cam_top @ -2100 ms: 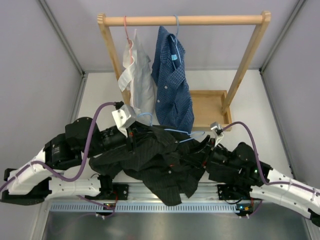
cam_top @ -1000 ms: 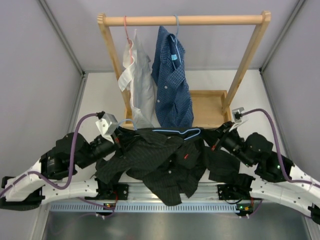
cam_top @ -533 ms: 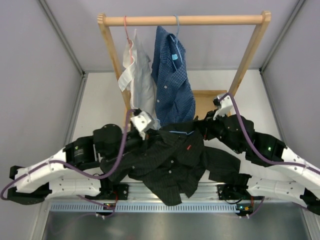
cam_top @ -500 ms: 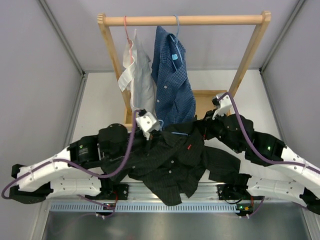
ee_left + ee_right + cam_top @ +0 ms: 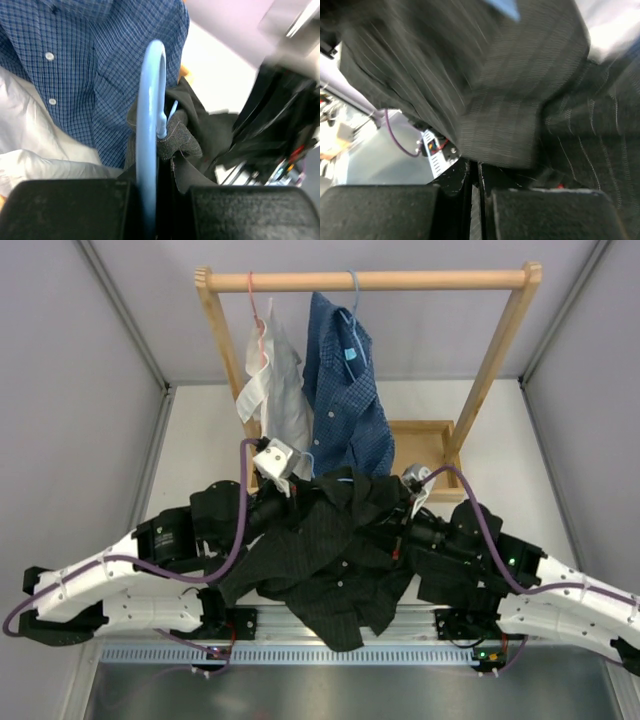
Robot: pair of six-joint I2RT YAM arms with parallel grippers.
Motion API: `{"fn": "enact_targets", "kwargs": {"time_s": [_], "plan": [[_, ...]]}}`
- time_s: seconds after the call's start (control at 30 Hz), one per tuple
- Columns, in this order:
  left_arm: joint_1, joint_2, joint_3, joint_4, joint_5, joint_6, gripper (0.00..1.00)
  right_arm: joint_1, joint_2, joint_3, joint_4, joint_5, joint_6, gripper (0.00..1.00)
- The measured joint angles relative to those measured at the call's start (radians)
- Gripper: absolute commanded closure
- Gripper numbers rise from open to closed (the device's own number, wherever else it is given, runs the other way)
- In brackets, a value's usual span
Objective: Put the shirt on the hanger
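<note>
A big wooden rack stands at the back of the white table. A blue checked shirt and a white shirt hang on it, crowding in just behind the work. The shirt lies bunched over both arms near the front, and it hides the end of the right arm. Both arms bend low and reach in toward the middle. Only the left wrist view shows the hanger clearly: the left gripper squeezes its blue wire, with black cloth bunched around it. In the right wrist view the right gripper has its fingers pressed together under blurry black cloth, but it is too blurry to tell whether any cloth is caught between them.
</note>
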Motion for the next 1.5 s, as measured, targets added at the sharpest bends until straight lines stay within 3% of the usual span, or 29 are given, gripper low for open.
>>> {"fn": "enact_targets", "kwargs": {"time_s": [0.03,0.07,0.1,0.17,0.37,0.57,0.67,0.8,1.07,1.17,1.2,1.27,1.33,1.37,1.4,1.43,1.5], "plan": [[0.0,-0.01,0.0,0.01,-0.006,-0.01,1.0,0.006,0.0,-0.043,0.048,-0.018,0.011,0.95],[0.0,-0.023,-0.003,0.024,-0.008,-0.014,1.0,0.01,0.0,-0.081,0.093,-0.028,0.023,0.84],[0.0,-0.037,-0.011,0.044,-0.004,-0.017,1.0,0.014,0.002,-0.118,0.126,-0.034,0.037,0.65],[0.0,-0.062,-0.034,0.079,0.005,-0.016,1.0,0.02,-0.01,-0.167,0.145,-0.053,0.058,0.55],[0.001,-0.143,-0.106,0.115,0.066,0.014,1.0,0.028,-0.265,-0.157,0.006,-0.058,0.054,0.46],[0.001,-0.23,-0.175,0.115,0.246,0.074,1.0,0.028,-0.459,0.066,-0.28,-0.054,0.018,0.4],[0.003,-0.21,-0.176,0.125,0.416,0.099,1.0,0.028,-0.413,0.204,-0.359,-0.06,-0.031,0.41],[0.003,-0.093,-0.157,0.134,0.637,0.122,1.0,0.028,-0.249,0.335,-0.342,-0.117,-0.098,0.41],[0.003,0.072,-0.146,0.132,0.882,0.153,1.0,0.028,0.04,0.365,-0.276,-0.298,-0.184,0.42],[0.003,0.086,-0.134,0.134,0.911,0.159,1.0,0.028,0.095,0.362,-0.233,-0.36,-0.198,0.55],[0.003,0.09,-0.13,0.134,0.915,0.161,1.0,0.028,0.107,0.36,-0.214,-0.38,-0.201,0.78],[0.004,0.097,-0.125,0.134,0.913,0.163,1.0,0.029,0.116,0.357,-0.185,-0.413,-0.208,0.99],[0.013,0.1,-0.124,0.136,0.913,0.166,1.0,0.035,0.113,0.351,-0.162,-0.429,-0.208,1.0],[0.013,0.1,-0.122,0.136,0.91,0.165,0.94,0.035,0.109,0.346,-0.155,-0.43,-0.208,1.0],[0.012,0.1,-0.122,0.136,0.907,0.165,0.8,0.035,0.105,0.34,-0.145,-0.427,-0.209,1.0],[0.012,0.1,-0.12,0.135,0.899,0.168,0.44,0.035,0.1,0.335,-0.138,-0.421,-0.211,1.0],[0.009,0.098,-0.108,0.128,0.85,0.168,0.22,0.035,0.084,0.329,-0.142,-0.386,-0.219,1.0]]}}
